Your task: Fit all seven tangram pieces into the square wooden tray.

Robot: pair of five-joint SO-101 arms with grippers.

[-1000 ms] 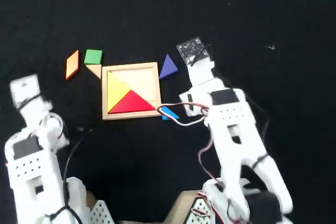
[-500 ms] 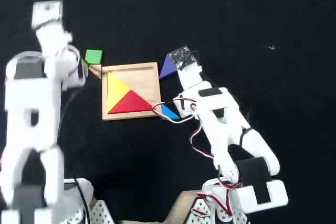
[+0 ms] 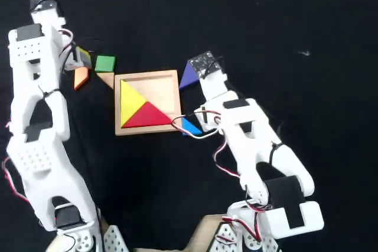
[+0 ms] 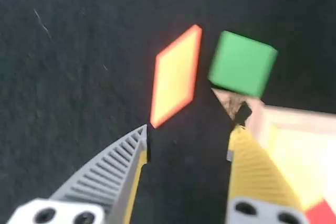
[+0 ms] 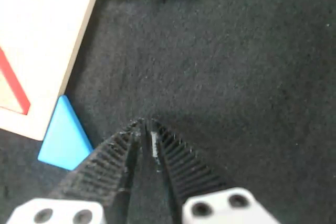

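The orange piece (image 4: 176,77), flat on the table (image 3: 295,116) near the tray (image 3: 147,75), is faced by the wide-spread left gripper (image 4: 190,128). Stiff, thin and probably light, it is best pinched across its long edges.

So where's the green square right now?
In the high view, the green square lies outside the tray, off its upper-left corner, right of the orange piece.

Wooden tray (image 3: 147,75) holds yellow tri (image 3: 129,102), red tri (image 3: 149,117).
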